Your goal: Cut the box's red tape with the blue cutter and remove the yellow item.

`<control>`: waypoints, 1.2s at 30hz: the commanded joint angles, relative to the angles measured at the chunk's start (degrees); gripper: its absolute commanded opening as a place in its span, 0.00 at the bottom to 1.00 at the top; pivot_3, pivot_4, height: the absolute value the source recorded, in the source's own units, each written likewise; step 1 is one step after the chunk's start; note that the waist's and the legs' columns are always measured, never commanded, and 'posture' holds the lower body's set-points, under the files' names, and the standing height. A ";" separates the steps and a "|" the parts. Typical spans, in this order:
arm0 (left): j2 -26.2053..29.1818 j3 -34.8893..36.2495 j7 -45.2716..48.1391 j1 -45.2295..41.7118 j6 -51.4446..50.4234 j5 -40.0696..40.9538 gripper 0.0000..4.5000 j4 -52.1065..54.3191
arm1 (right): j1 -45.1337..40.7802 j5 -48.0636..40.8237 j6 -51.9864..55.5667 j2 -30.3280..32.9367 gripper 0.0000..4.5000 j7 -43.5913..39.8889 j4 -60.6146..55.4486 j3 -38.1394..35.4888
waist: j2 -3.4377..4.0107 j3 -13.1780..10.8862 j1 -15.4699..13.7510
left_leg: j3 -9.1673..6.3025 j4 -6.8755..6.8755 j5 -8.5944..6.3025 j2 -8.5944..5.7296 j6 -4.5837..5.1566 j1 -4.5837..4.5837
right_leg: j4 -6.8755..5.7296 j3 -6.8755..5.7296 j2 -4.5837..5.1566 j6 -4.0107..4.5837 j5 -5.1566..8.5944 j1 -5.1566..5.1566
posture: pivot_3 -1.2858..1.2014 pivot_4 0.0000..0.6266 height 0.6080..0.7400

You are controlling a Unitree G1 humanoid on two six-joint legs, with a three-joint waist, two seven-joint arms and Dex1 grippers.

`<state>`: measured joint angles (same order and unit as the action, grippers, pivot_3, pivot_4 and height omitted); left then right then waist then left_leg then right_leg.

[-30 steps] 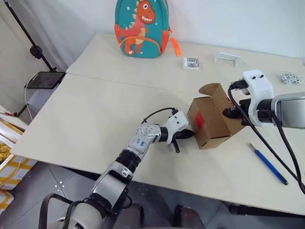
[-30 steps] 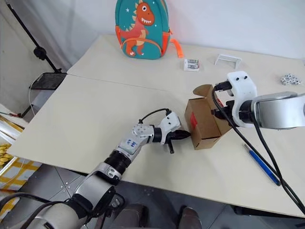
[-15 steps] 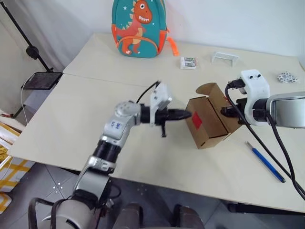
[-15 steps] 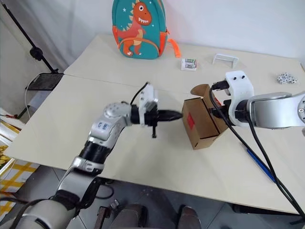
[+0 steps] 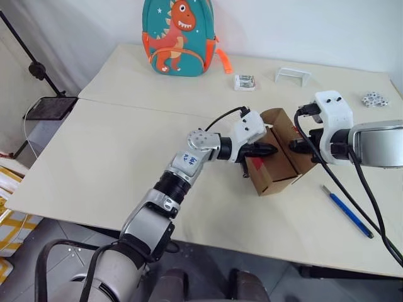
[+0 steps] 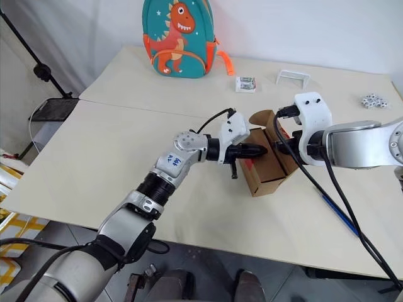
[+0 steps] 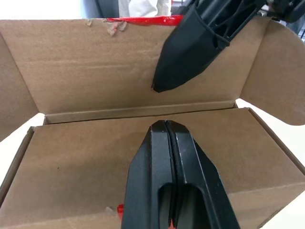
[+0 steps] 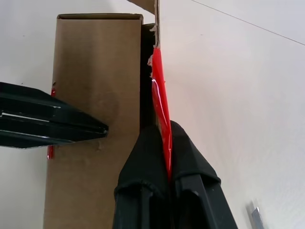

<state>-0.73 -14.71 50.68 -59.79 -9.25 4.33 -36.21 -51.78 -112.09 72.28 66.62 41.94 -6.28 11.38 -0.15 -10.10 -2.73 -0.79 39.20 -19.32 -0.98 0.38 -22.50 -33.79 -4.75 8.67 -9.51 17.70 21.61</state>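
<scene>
Box (image 5: 277, 160): brown carton, mid-table, lid flap raised. Right gripper (image 8: 167, 143) at its 3 o'clock, pinched onto the flap's red tape (image 8: 160, 112). Left gripper (image 7: 164, 130), fingers pressed together, empty, over the carton top. Blue cutter (image 5: 347, 211): lying at 4 o'clock.

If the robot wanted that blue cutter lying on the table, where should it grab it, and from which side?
Probably around the middle of its slim shaft, coming straight down from above. The blue cutter lies flat on the table with bare surface on both sides, to the right of the box, so two fingers could straddle its narrow width. Closing across the shaft, not along it, looks safest.
</scene>
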 commanded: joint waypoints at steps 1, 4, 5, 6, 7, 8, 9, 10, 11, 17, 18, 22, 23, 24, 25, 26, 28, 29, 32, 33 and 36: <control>0.20 -1.14 0.18 0.75 -0.23 -1.13 0.00 1.75 | 2.02 -0.91 -0.78 -0.29 0.00 0.22 -0.48 -0.65 | 0.00 0.00 -0.03 | -0.01 0.00 0.00 0.00 0.00 0.01 | -0.01 -0.01 0.00 0.00 0.00 0.00 | 0.52 0.24 1.00; 0.50 -1.41 0.02 0.93 -0.38 -1.75 0.00 1.48 | 3.38 -0.91 -1.36 -0.14 0.00 0.17 -0.74 -1.68 | 0.00 0.00 -0.04 | 0.00 0.02 0.00 0.00 0.00 0.02 | -0.01 0.00 0.00 0.01 0.00 -0.03 | 0.52 0.24 1.00; 0.80 -1.62 0.03 1.14 -0.45 -2.10 0.00 1.18 | 4.10 -0.91 -1.46 0.14 0.00 -0.13 -0.47 -2.36 | 0.00 0.00 -0.05 | 0.01 0.03 0.00 0.00 0.00 0.02 | -0.01 0.00 0.00 0.01 0.00 -0.03 | 0.52 0.24 1.00; 1.11 -1.76 0.02 1.39 -0.70 -2.36 0.00 0.98 | 4.75 -0.91 -1.56 0.38 0.00 -0.30 -0.17 -3.02 | 0.00 0.00 -0.07 | 0.00 0.02 0.00 0.00 0.00 0.04 | -0.02 0.00 0.00 0.01 -0.01 -0.03 | 0.52 0.24 1.00; 1.49 -2.00 0.16 1.69 -0.93 -2.66 0.00 0.93 | 5.32 -0.91 -1.66 0.56 0.00 -0.39 0.14 -3.68 | 0.00 0.00 -0.07 | 0.01 0.02 0.00 0.00 0.00 0.05 | -0.03 0.00 0.00 0.01 -0.01 -0.04 | 0.52 0.24 1.00; 1.84 -2.16 0.33 2.03 -1.14 -2.84 0.00 1.05 | 5.79 -0.91 -1.75 0.56 0.00 -0.66 0.38 -4.31 | 0.00 0.00 -0.06 | 0.00 0.02 0.00 0.00 0.00 0.05 | -0.04 0.00 0.00 0.01 -0.01 -0.04 | 0.52 0.24 1.00; 2.25 -2.23 0.55 2.54 -1.56 -2.89 0.00 1.35 | 6.23 -0.91 -1.89 0.60 0.00 -0.89 0.62 -4.89 | 0.00 0.00 -0.06 | 0.01 0.02 0.00 0.01 0.00 0.07 | -0.04 0.00 0.00 0.01 -0.01 -0.04 | 0.52 0.24 1.00; 2.69 -2.43 0.74 3.02 -1.84 -3.04 0.00 1.62 | 6.67 -0.91 -2.00 0.52 0.00 -1.13 0.89 -5.48 | 0.00 0.00 -0.05 | 0.01 0.02 0.00 0.01 0.00 0.07 | -0.04 0.00 0.00 0.01 -0.01 -0.04 | 0.52 0.24 1.00; 3.02 -2.59 0.86 3.43 -2.07 -3.12 0.00 1.98 | 7.07 -0.91 -2.09 0.38 0.00 -1.22 0.93 -5.94 | 0.00 0.00 0.00 | 0.01 0.02 0.00 0.01 0.00 0.07 | -0.05 0.00 0.00 0.01 -0.01 -0.04 | 0.52 0.24 1.00; 4.83 -3.19 0.57 5.94 -3.18 -3.57 0.00 3.90 | 9.51 -0.91 -2.43 1.06 0.00 -0.91 2.31 -7.70 | 0.01 0.01 0.27 | 0.06 0.02 0.00 0.05 -0.01 0.15 | -0.08 0.01 -0.01 0.02 -0.01 -0.07 | 0.52 0.24 1.00; 5.25 -3.23 0.70 6.54 -3.37 -3.41 0.00 4.62 | 9.94 -0.91 -2.52 1.04 0.00 -0.91 2.26 -7.98 | 0.01 0.01 0.43 | 0.06 0.02 0.00 0.06 -0.01 0.16 | -0.08 0.01 -0.02 0.03 -0.01 -0.08 | 0.52 0.24 1.00; 7.07 -3.10 1.13 8.90 -4.51 -2.93 0.00 7.61 | 10.94 -0.91 -2.88 1.36 0.00 -0.98 3.02 -8.52 | 0.01 0.02 0.97 | 0.06 0.01 0.01 0.09 -0.01 0.21 | -0.10 0.01 -0.02 0.04 -0.02 -0.12 | 0.52 0.24 1.00; 7.43 -2.98 1.00 9.42 -4.92 -2.81 0.00 8.28 | 11.11 -0.91 -2.97 1.44 0.00 -1.01 3.19 -8.53 | 0.01 0.02 1.09 | 0.06 0.01 0.01 0.09 -0.01 0.22 | -0.10 0.01 -0.02 0.04 -0.02 -0.14 | 0.52 0.24 1.00; 7.74 -2.92 1.02 9.88 -5.26 -2.70 0.00 8.91 | 11.28 -0.91 -3.03 1.44 0.00 -1.12 3.35 -8.58 | 0.02 0.02 1.17 | 0.06 0.01 0.01 0.10 -0.02 0.23 | -0.11 0.01 -0.02 0.04 -0.02 -0.14 | 0.52 0.24 1.00; 8.05 -2.87 1.11 10.34 -5.61 -2.59 0.00 9.59 | 11.45 -0.91 -3.03 1.49 0.00 -1.25 3.53 -8.60 | 0.02 0.02 1.20 | 0.06 0.01 0.02 0.10 -0.03 0.23 | -0.10 0.01 -0.02 0.05 -0.03 -0.14 | 0.52 0.24 1.00; 8.28 -2.85 1.21 10.71 -5.89 -2.50 0.00 10.18 | 11.60 -0.91 -3.05 1.50 0.00 -1.31 3.56 -8.65 | 0.02 0.02 1.21 | 0.06 0.01 0.02 0.10 -0.03 0.24 | -0.10 0.02 -0.02 0.06 -0.03 -0.15 | 0.52 0.24 1.00; 8.79 -2.86 1.30 11.47 -6.53 -2.34 0.00 11.25 | 11.82 -0.91 -3.02 1.71 0.00 -1.56 3.79 -8.62 | 0.02 0.02 1.19 | 0.07 0.01 0.03 0.12 -0.05 0.26 | -0.11 0.02 -0.02 0.08 -0.04 -0.16 | 0.52 0.24 1.00; 9.03 -2.86 1.29 11.84 -6.87 -2.28 0.00 11.72 | 11.90 -0.91 -3.00 1.86 0.00 -1.71 3.95 -8.56 | 0.02 0.03 1.18 | 0.07 0.01 0.03 0.12 -0.05 0.26 | -0.11 0.02 -0.02 0.08 -0.04 -0.16 | 0.52 0.24 1.00; 9.61 -2.86 1.02 12.54 -7.51 -2.23 0.00 12.63 | 11.90 -0.20 -2.91 1.96 0.00 -2.32 4.12 -8.48 | 0.02 0.03 1.20 | 0.06 0.01 0.03 0.12 -0.05 0.26 | -0.10 0.03 -0.02 0.08 -0.04 -0.16 | 0.52 0.24 1.00; 9.72 -2.79 0.78 12.60 -7.82 -2.21 0.00 12.77 | 11.93 -0.24 -2.87 1.73 0.00 -2.86 4.12 -8.46 | 0.02 0.03 1.19 | 0.07 0.01 0.03 0.12 -0.05 0.26 | -0.10 0.03 -0.02 0.08 -0.04 -0.16 | 0.52 0.24 1.00; 10.31 -2.42 0.21 12.90 -8.41 -2.29 0.00 13.17 | 12.34 0.94 -2.67 1.10 0.00 -4.32 3.69 -8.45 | 0.01 0.03 1.21 | 0.07 0.01 0.03 0.12 -0.06 0.26 | -0.10 0.02 -0.03 0.08 -0.04 -0.16 | 0.52 0.24 1.00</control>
<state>8.06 -14.79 50.93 -49.49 -14.42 4.28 -20.49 -39.90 -110.51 68.81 68.10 39.96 -1.40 3.29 -0.14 -10.07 -1.51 -0.70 39.21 -19.29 -0.86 0.32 -22.23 -33.88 -4.72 8.64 -9.43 17.66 21.45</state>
